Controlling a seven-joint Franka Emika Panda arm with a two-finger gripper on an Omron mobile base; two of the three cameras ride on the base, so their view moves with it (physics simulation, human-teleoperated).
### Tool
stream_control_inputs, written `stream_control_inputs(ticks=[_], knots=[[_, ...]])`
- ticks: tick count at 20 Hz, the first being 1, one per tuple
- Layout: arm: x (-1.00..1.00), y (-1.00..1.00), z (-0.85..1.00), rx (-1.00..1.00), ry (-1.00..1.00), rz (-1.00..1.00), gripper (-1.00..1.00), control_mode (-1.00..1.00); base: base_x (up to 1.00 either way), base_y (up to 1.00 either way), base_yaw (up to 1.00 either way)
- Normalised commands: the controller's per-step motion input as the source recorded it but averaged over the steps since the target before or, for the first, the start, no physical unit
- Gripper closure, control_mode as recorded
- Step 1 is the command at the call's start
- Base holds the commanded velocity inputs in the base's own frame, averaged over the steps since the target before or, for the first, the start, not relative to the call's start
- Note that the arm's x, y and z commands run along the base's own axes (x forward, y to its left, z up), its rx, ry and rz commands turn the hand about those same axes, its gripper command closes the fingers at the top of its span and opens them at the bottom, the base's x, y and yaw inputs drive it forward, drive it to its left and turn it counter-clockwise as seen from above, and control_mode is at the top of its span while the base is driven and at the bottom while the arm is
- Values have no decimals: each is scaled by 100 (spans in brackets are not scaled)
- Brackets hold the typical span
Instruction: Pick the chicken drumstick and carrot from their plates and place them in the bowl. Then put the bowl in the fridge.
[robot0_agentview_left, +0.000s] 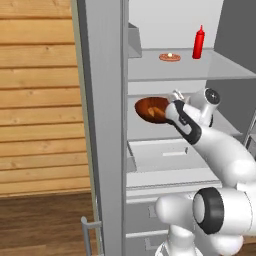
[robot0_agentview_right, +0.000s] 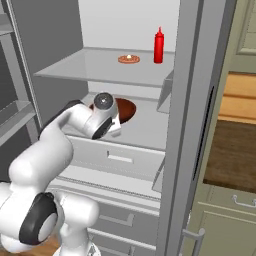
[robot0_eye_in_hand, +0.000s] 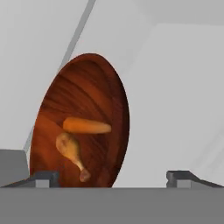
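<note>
Reaching into the open fridge (robot0_agentview_left: 107, 100), with the gripper (robot0_eye_in_hand: 113, 177) just short of the bowl (robot0_eye_in_hand: 83, 122). Bowl resting on the fridge's middle shelf (robot0_agentview_right: 145, 127), below the upper clear shelf (robot0_agentview_right: 100, 67) and above the white drawer (robot0_agentview_right: 117, 157). Seen in the left base view as a reddish-brown disc (robot0_agentview_left: 151, 109) directly beside the wrist; in the right base view partly hidden behind the hand, dark inside showing (robot0_agentview_right: 126, 109). Carrot (robot0_eye_in_hand: 86, 126) lying inside the bowl, across its middle. Chicken drumstick (robot0_eye_in_hand: 72, 154) also inside the bowl, just beside the carrot, bone end toward the near rim. Finger tips (robot0_eye_in_hand: 43, 178) spread wide: one overlapping the bowl's near rim in the hand view, the other well clear of the bowl over bare shelf. Nothing between the tips; contact with the rim impossible to judge. On the upper shelf, well above the bowl: a red sauce bottle (robot0_agentview_left: 198, 43) standing upright, and near it a small flat round item (robot0_agentview_left: 170, 57) with a pale centre, too small to identify. Fridge door (robot0_agentview_right: 192, 125) standing open, edge-on in both base views, slim handle (robot0_agentview_left: 88, 232) low on it. Wood-panelled wall (robot0_agentview_left: 37, 100) beside the fridge in the left base view.
</note>
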Motion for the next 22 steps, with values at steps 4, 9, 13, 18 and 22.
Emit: stream_control_inputs(ticks=[4, 9, 13, 18, 22], knots=[[-93, 5, 72, -16, 0, 4, -100, -100, 0, 0, 0], [-100, 13, 30, -21, 1, 14, -100, -100, 0, 0, 0], [-100, 14, 6, -22, 0, 23, -100, -100, 0, 0, 0], [-100, 23, 0, -24, 0, 28, -100, -100, 0, 0, 0], [-100, 45, 0, -26, 0, 23, -100, -100, 0, 0, 0]])
